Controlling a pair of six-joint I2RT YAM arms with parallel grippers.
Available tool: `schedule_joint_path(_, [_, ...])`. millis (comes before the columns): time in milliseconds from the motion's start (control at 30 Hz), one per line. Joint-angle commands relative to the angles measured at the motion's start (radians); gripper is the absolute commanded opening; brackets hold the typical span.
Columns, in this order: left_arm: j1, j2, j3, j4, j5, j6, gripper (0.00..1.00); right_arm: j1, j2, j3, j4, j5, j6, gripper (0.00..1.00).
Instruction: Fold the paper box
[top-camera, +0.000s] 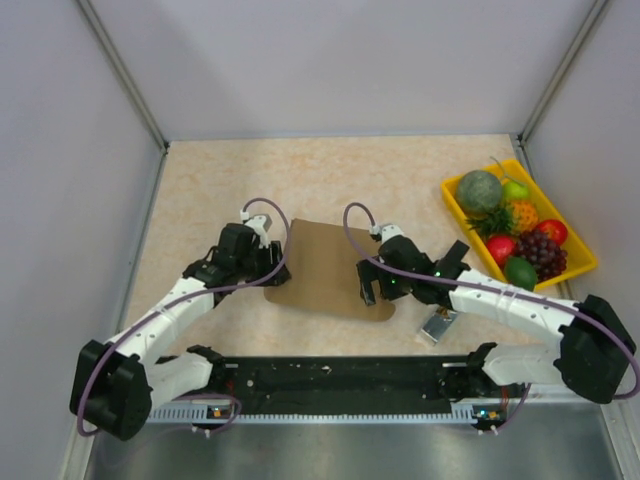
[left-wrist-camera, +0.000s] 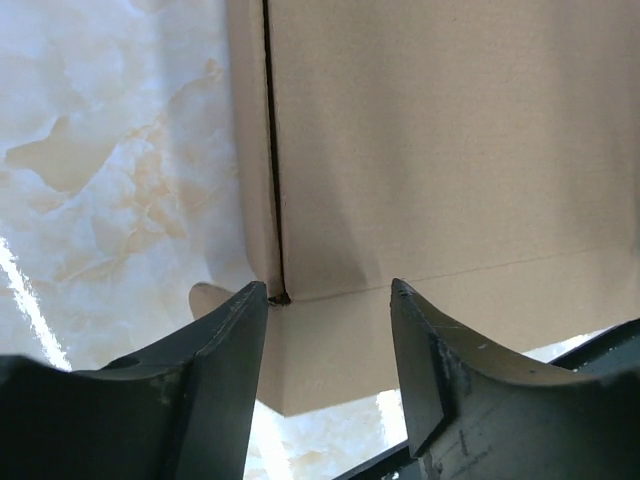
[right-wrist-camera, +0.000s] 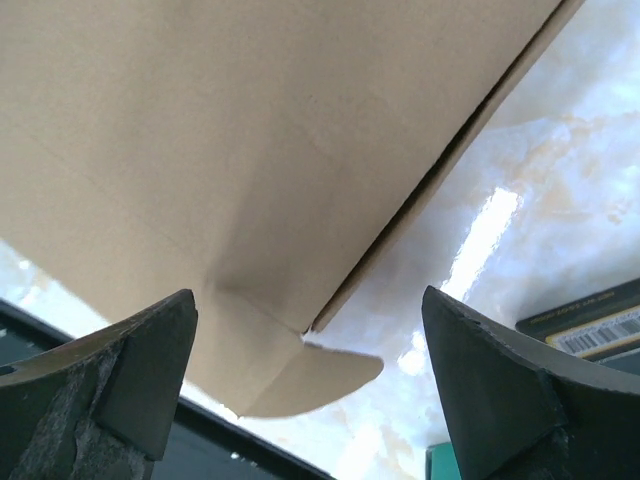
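The plain brown cardboard paper box stands nearly folded, its lid down and its front flap still out, in the middle of the beige marbled table, with 1 claw at each side of it. Only the top view takes in the whole box. It also shows the yellow plastic tray of fruit, well apart at the far right.

Down at the left wrist the paper box shows detail the top view misses. A dark slit runs between a narrow side flap and the main panel, and a crease crosses just beyond the fingertips. A small rounded tab pokes out beside the left finger. The right wrist shows the paper box from its other near corner, with another rounded tab curling off the edge. A dark box with a white barcode label sits at the frame's right edge.

The left claw is at the box's left edge. Its jaws are about halfway apart and straddle the slit's end over the corner, with no visible pinch on the cardboard. The right claw hangs over the box's near right corner. Its jaws are spread wide and hold nothing, and the corner tab lies between them.
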Motion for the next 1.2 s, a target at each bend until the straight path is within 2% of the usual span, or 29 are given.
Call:
schedule_joint_path(0, [0.005,-0.067,0.028,-0.01,-0.042,0.022,0.61,-0.025,-0.119,-0.02,-0.036,-0.108,0.074,0.93])
schedule_joint_path(200, [0.014,-0.023,0.068,-0.016,0.003,0.038,0.66,-0.025,-0.153,-0.054,-0.006,-0.225,0.103,0.93])
schedule_joint_path(300, [0.026,0.066,0.096,-0.045,0.035,0.051,0.66,-0.026,-0.144,-0.074,0.031,-0.274,0.114,0.93])
schedule_joint_path(433, [0.046,0.138,0.097,-0.043,0.092,0.051,0.63,-0.026,-0.142,-0.117,0.068,-0.265,0.134,0.93])
schedule_joint_path(833, [0.048,0.144,0.03,-0.045,0.234,-0.011,0.59,-0.026,-0.098,-0.196,0.241,-0.38,0.208,0.93])
schedule_joint_path(1067, [0.051,0.135,0.042,-0.106,0.212,-0.021,0.59,-0.026,-0.088,-0.196,0.258,-0.319,0.189,0.92])
schedule_joint_path(1167, [0.052,0.109,0.037,-0.117,0.182,-0.044,0.59,-0.025,-0.076,-0.172,0.199,-0.276,0.15,0.91])
